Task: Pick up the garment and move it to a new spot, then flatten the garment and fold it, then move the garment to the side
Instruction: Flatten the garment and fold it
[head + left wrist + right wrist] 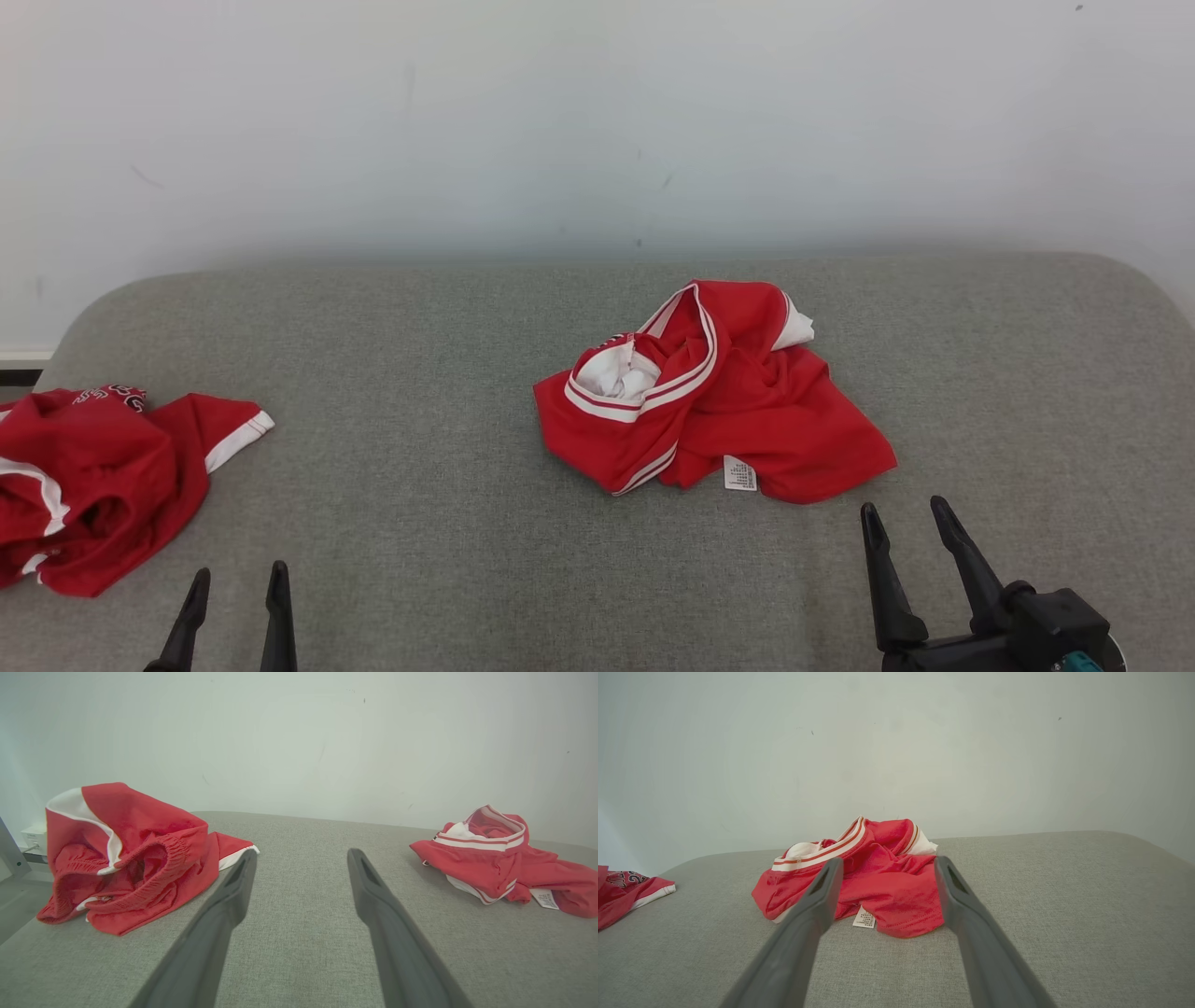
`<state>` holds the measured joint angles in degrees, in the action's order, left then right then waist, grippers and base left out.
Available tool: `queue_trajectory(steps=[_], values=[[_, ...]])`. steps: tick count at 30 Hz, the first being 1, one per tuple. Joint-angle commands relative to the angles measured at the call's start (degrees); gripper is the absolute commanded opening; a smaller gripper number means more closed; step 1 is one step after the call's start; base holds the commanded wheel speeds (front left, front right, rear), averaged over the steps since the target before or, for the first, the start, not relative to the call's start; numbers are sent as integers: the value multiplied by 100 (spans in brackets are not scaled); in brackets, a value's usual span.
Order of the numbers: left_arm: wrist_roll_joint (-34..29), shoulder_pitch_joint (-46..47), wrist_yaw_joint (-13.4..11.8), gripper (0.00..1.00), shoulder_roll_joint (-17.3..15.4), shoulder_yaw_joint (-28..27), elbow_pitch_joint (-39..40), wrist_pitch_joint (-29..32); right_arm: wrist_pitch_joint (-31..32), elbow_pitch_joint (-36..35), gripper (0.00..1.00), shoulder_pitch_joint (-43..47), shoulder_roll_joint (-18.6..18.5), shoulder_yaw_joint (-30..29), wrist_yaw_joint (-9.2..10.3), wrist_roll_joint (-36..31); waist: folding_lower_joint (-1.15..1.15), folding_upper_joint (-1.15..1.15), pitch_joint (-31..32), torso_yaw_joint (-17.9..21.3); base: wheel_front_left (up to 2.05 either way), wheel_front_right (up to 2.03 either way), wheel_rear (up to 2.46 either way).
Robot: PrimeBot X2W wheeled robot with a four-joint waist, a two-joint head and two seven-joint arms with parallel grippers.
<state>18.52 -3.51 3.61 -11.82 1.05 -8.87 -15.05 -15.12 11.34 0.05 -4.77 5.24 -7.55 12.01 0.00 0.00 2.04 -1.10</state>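
My left gripper (239, 569) and right gripper (904, 505) both gape wide and empty, the garment (738, 401) lies crumpled mid-cushion (448, 523) just past the right one, its shape lost in folds, while another red heap (93, 476) runs off the left edge.

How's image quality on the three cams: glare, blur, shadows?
Head view: soft even light, no glare; the central garment is sharp, with a faint shadow along its near edge. Left wrist view: hazy, reds paler; fingers of the left gripper slightly soft up close. Right wrist view: same pale cast; the garment's label is unreadable.
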Motion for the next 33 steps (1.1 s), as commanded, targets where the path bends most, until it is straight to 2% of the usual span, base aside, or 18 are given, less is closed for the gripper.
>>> queue_trajectory(steps=[1, 19, 24, 33], values=[[-37, 2, 34, 100, 18, -32, -14, -19, -4, 0, 100, -3, -6, 9, 13, 37, 0, 0, -4, 3, 0, 0, 0], [-186, 64, 144, 100, 126, -215, -172, -19, -5, -1, 100, -38, -15, 92, 13, 46, 0, 0, -58, 167, 0, 0, 0], [-255, 610, 210, 100, 124, 67, -312, 65, -4, 21, 100, -103, 10, 118, 13, 63, 0, 0, -185, 411, 0, 0, 0], [-257, 2123, 336, 100, 174, 746, -675, 461, -5, -14, 100, -294, 50, 78, 13, 105, 0, 0, -616, 921, 0, 0, 0]])
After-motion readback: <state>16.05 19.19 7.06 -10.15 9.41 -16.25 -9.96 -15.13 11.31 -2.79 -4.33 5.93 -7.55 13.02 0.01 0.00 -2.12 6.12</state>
